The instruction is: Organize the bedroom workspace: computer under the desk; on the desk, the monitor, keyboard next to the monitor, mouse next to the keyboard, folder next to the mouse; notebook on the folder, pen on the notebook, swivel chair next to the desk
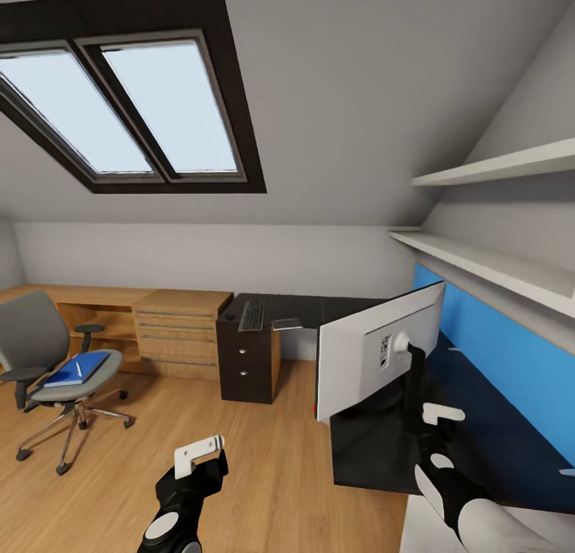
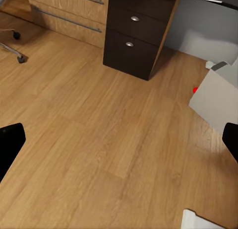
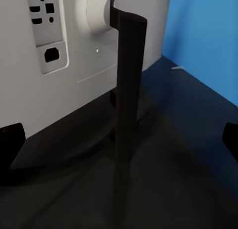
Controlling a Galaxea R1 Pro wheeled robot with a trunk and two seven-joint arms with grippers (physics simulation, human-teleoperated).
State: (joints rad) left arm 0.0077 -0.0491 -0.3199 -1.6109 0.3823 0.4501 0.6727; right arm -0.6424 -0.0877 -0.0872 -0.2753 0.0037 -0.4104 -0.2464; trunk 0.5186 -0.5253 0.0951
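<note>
The monitor (image 1: 375, 353) stands on the black desk (image 1: 487, 433) with its white back toward me. My right gripper (image 1: 435, 415) hovers open just behind its black stand (image 3: 126, 90), which rises between the fingertips (image 3: 11, 142) without touching them. Lower left, my left gripper (image 1: 200, 455) hangs open over the wood floor (image 2: 99, 124). The grey swivel chair (image 1: 36, 345) is at the far left, with the blue folder (image 1: 77, 369) and a white pen (image 1: 78, 368) on its seat. On the desk's far wing lies the keyboard (image 1: 251, 315). The computer (image 2: 218, 102) with its red light sits under the desk.
A light wood drawer unit (image 1: 180, 329) adjoins the desk's black drawers (image 2: 131, 38). A blue wall panel (image 1: 511, 353) and two white shelves (image 1: 495, 169) line the right wall. A sloped ceiling with a skylight (image 1: 128, 105) is overhead. Open floor lies between chair and desk.
</note>
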